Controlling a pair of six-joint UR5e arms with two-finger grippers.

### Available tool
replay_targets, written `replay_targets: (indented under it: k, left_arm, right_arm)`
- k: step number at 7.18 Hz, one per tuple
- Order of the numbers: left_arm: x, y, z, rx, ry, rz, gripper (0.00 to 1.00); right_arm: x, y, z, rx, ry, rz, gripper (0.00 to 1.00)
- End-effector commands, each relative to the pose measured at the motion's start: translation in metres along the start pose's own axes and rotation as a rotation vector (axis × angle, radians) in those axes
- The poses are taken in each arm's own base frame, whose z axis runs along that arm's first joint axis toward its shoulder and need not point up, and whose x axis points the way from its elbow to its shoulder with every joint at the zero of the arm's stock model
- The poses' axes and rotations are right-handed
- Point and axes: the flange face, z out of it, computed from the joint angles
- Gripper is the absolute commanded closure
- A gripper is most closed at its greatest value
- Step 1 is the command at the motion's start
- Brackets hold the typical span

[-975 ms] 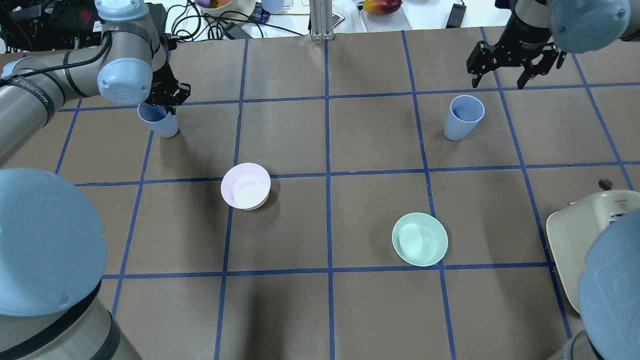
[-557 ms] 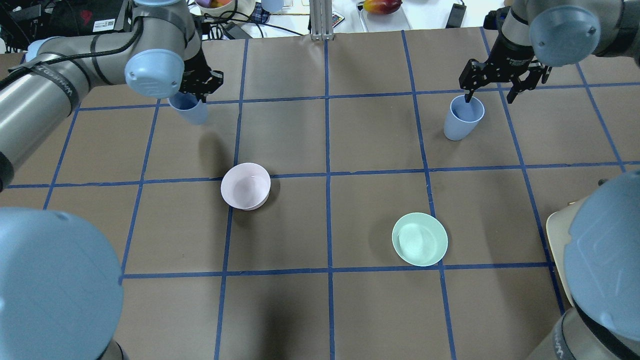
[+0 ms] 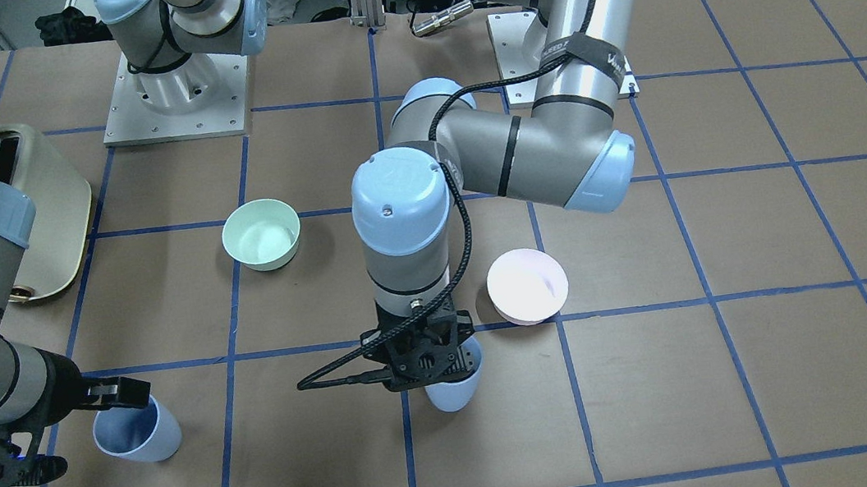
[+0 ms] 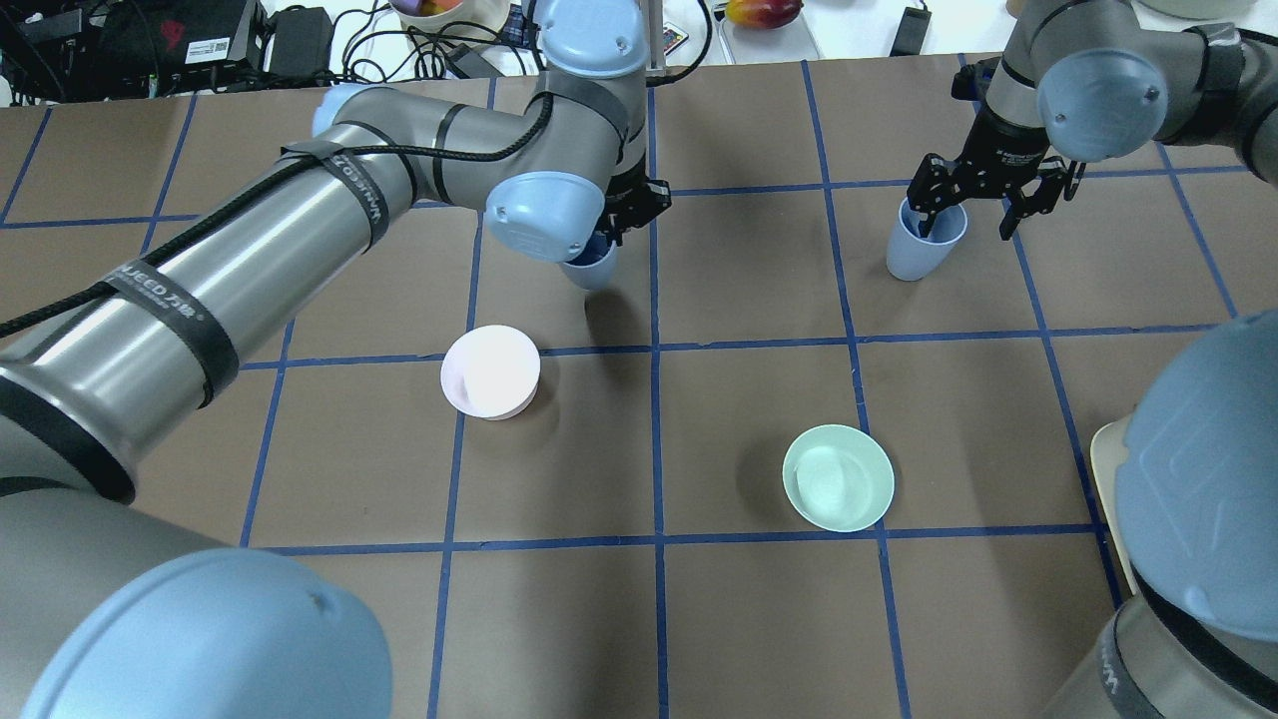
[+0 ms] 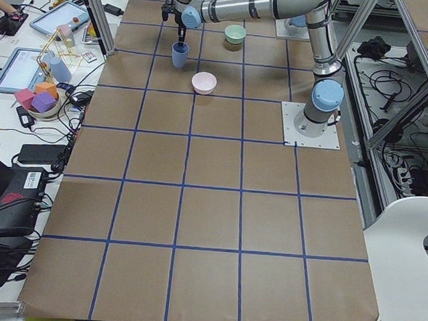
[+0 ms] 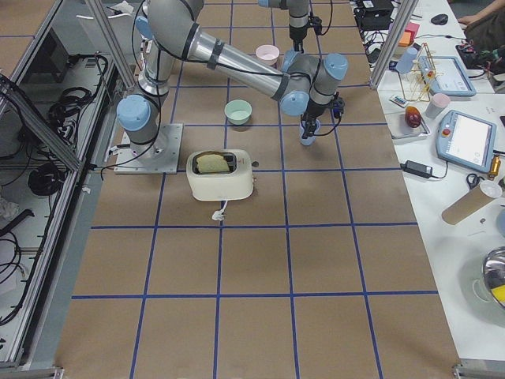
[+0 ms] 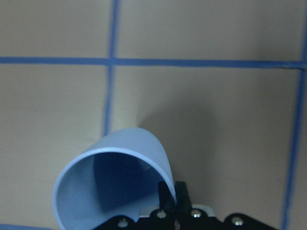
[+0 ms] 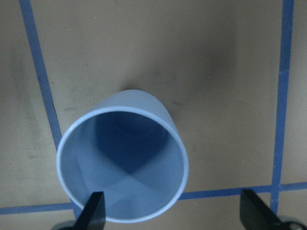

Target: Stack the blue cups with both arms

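My left gripper [image 4: 621, 212] is shut on the rim of one blue cup [image 4: 591, 268] and holds it above the table near the middle of the far side. In the left wrist view the fingers [image 7: 173, 197] pinch that cup's wall [image 7: 115, 182]. The second blue cup [image 4: 921, 248] stands upright on the table at the far right. My right gripper [image 4: 963, 222] is open and low over it. In the right wrist view one finger [image 8: 95, 211] is over this cup's mouth [image 8: 122, 167] and the other is outside the cup to its right.
A pale pink bowl [image 4: 490, 371] sits left of centre and a mint-green bowl [image 4: 838, 477] right of centre. A cream toaster [image 3: 31, 202] with toast stands by my right arm's base. Clutter lies beyond the table's far edge.
My left arm has carried its cup to the right, from the far left to near the table's middle. My right gripper has come down onto the other cup, one finger now over its mouth.
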Motion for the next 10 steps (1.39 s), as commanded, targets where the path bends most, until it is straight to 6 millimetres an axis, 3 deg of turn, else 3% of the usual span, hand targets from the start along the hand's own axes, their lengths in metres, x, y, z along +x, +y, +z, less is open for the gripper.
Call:
replay_targets:
  k: [1, 2, 3, 4, 5, 6, 7, 9, 10]
  left_arm:
    - [0.032, -0.021, -0.012, 0.016, 0.089, -0.037, 1.0]
    - [0.031, -0.018, 0.007, -0.013, 0.065, -0.037, 1.0]
    - [0.028, -0.014, 0.019, -0.033, 0.049, -0.026, 1.0]
    - [0.027, -0.012, 0.023, -0.039, 0.044, -0.027, 0.83]
    - [0.028, -0.015, 0.018, -0.03, 0.052, -0.032, 0.01]
    - [0.026, -0.018, 0.002, -0.015, 0.065, -0.037, 0.0]
    - [0.007, -0.024, -0.015, -0.033, 0.05, -0.051, 0.0]
    - [-0.042, -0.022, -0.089, -0.055, 0.034, -0.055, 0.0]
    - [-0.077, -0.008, -0.132, -0.128, 0.009, 0.029, 0.0]
  right_arm:
    - [0.004, -0.007, 0.012, 0.003, -0.002, 0.013, 0.03]
    - [0.005, -0.01, 0.018, -0.004, -0.005, 0.019, 0.22]
    - [0.005, -0.01, 0.019, -0.004, -0.005, 0.02, 0.52]
    - [0.005, -0.01, 0.019, -0.006, -0.003, 0.013, 0.79]
    - [0.005, -0.01, 0.019, -0.006, -0.005, 0.011, 1.0]
    - [0.005, -0.009, 0.019, -0.009, -0.002, 0.011, 1.0]
    - [0.007, -0.01, 0.01, -0.002, 0.001, 0.01, 1.0]
    - [0.006, -0.01, -0.013, 0.025, -0.008, 0.021, 1.0]
    - [0.002, -0.008, -0.035, 0.014, -0.019, 0.021, 1.0]
